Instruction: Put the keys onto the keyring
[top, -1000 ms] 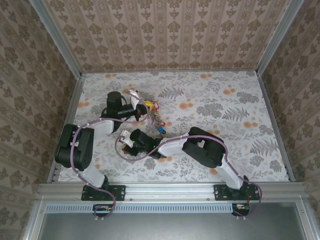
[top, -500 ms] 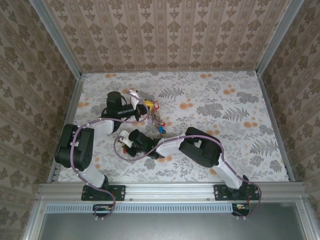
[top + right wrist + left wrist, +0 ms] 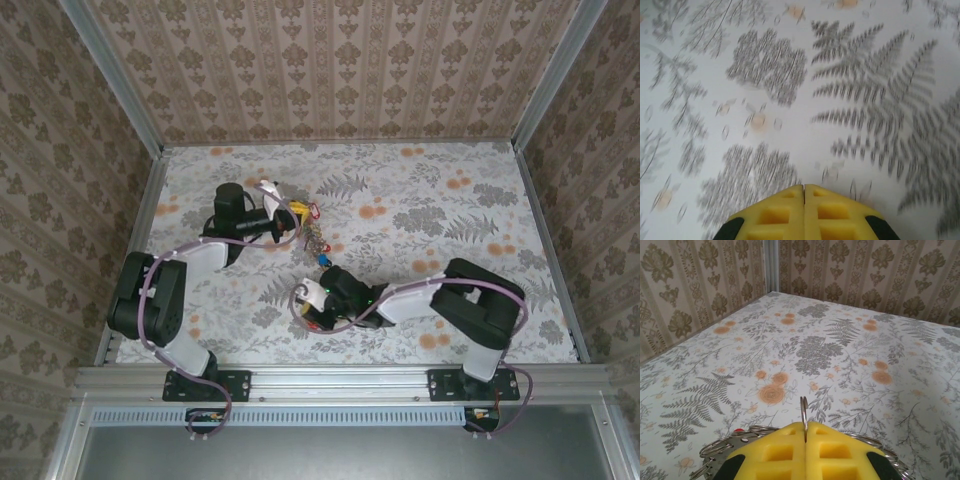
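Left claw [image 3: 805, 436] is clenched on a thin wire keyring [image 3: 804, 411], pinched upright between its yellow pads [image 3: 777, 452], a little left of the table's middle. Keys [image 3: 318, 243] hang bunched from it. Right claw [image 3: 804, 196], nearer, is clenched on something small just above the table.

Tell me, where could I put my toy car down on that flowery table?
The far right of the table, from the keys to the right wall, is bare. So is the near patch between the left arm and the right gripper. It's crowded mid-left, around the keys and the left gripper pinching the ring.
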Controlling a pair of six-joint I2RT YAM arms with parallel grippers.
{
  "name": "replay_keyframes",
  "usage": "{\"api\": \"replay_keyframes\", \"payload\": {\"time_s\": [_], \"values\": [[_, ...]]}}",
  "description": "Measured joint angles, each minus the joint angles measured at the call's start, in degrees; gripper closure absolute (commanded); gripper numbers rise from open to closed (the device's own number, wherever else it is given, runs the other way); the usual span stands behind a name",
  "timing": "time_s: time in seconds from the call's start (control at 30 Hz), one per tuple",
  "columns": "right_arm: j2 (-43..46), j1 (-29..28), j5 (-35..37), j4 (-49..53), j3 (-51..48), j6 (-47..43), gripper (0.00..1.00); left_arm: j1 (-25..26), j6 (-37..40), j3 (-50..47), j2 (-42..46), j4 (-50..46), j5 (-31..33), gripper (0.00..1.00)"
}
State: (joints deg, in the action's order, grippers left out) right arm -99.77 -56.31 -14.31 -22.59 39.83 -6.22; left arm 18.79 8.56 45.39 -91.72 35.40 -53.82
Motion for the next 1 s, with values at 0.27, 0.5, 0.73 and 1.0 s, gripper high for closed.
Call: {"api": "replay_keyframes", "payload": {"time_s": [0.27, 0.5, 0.73, 1.0], "values": [[3.21, 2.73, -3.82, -0.44, -5.62, 0.22, 0.85, 1.14, 0.24, -0.50, 1.31, -0.98, 0.00, 1.00], [3.65, 3.39, -5.55, -0.66, -6.21, 0.20, 0.78, 1.44, 0.52, -0.50, 1.49, -2.86, 0.00, 1.00], [5.49, 4.24, -5.92, -0.33, -7.78, -0.24, 0.75, 1.55, 0.74, -0.50, 1.51, -3.30, 0.00, 1.00], [6.95, 5.07, -5.90, 0.52, -8.50, -1.51, 0.73, 2.19, 1.31, -0.50, 2.14, -3.37, 0.00, 1.00]]}}
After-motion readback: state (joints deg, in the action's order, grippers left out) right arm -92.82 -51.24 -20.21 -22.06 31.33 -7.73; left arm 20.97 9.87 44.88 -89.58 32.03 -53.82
